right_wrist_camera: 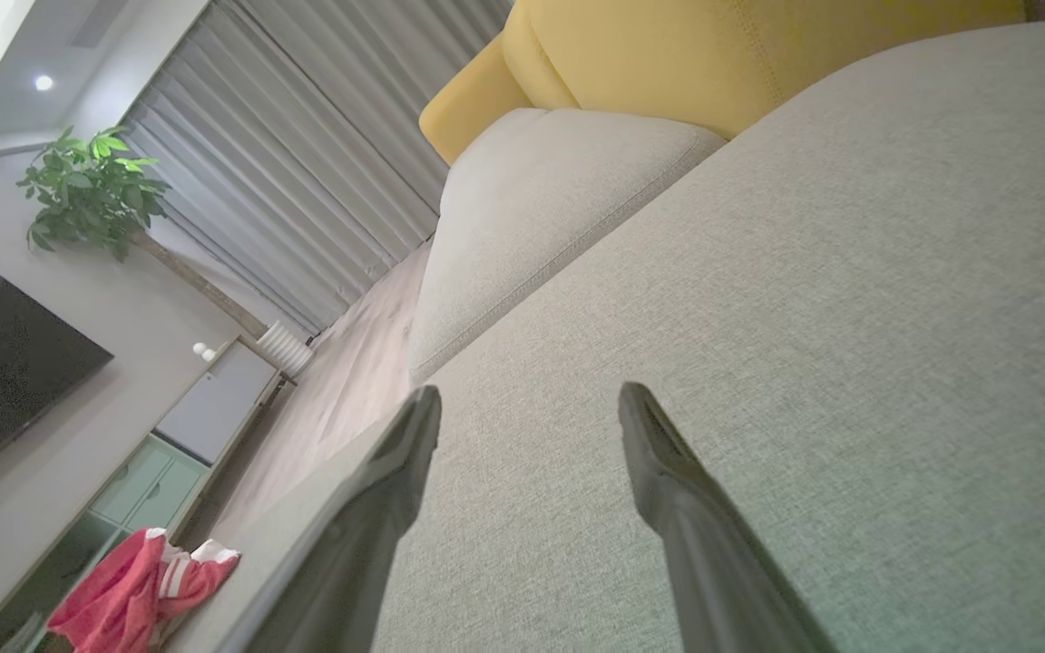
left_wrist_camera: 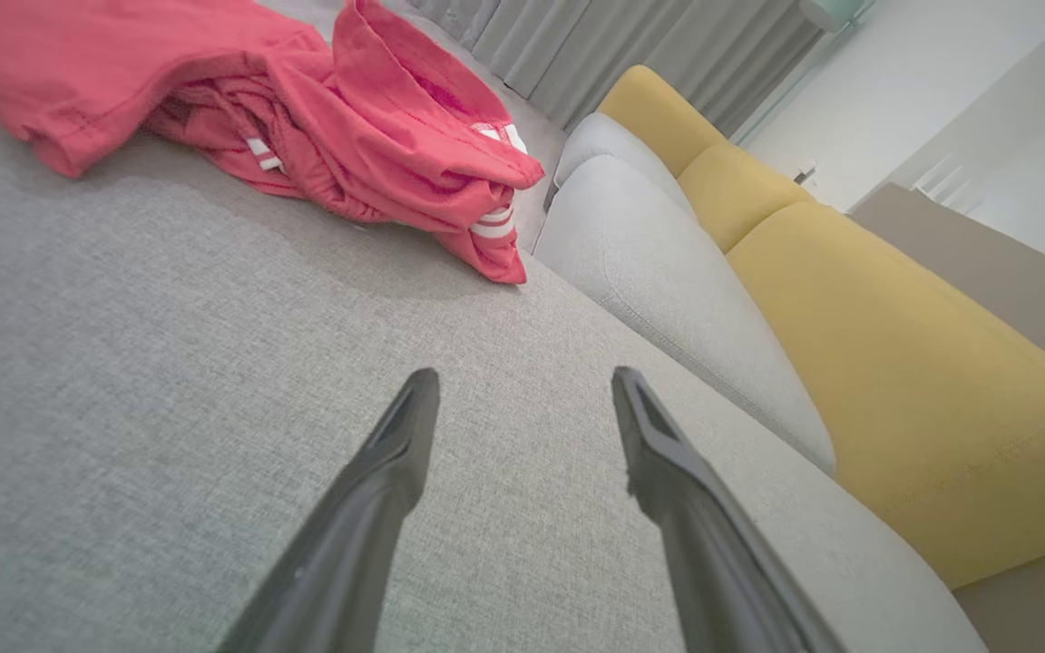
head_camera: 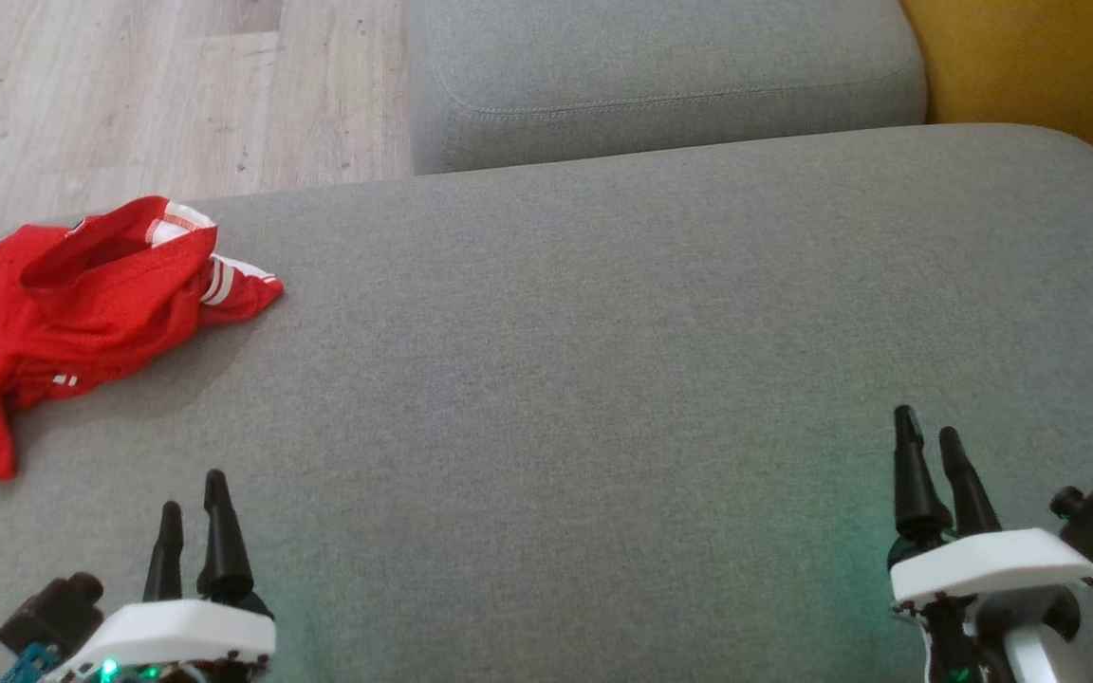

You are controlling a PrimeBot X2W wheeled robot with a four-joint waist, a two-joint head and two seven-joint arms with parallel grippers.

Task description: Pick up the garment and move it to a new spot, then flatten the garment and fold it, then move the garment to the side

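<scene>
Red garment, crumpled, lying on grey cushion just ahead and outward of left gripper; it and right gripper both wide, empty, seemingly poised for pickup

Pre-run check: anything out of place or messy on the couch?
The red shirt lies crumpled in a heap near the left edge of the grey cushion, sleeves bunched, not flat. Nothing looks spilled or damaged.

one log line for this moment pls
stage: pickup not begun | garment: crumpled, far left on sofa | left gripper: open, empty | right gripper: open, empty
</scene>
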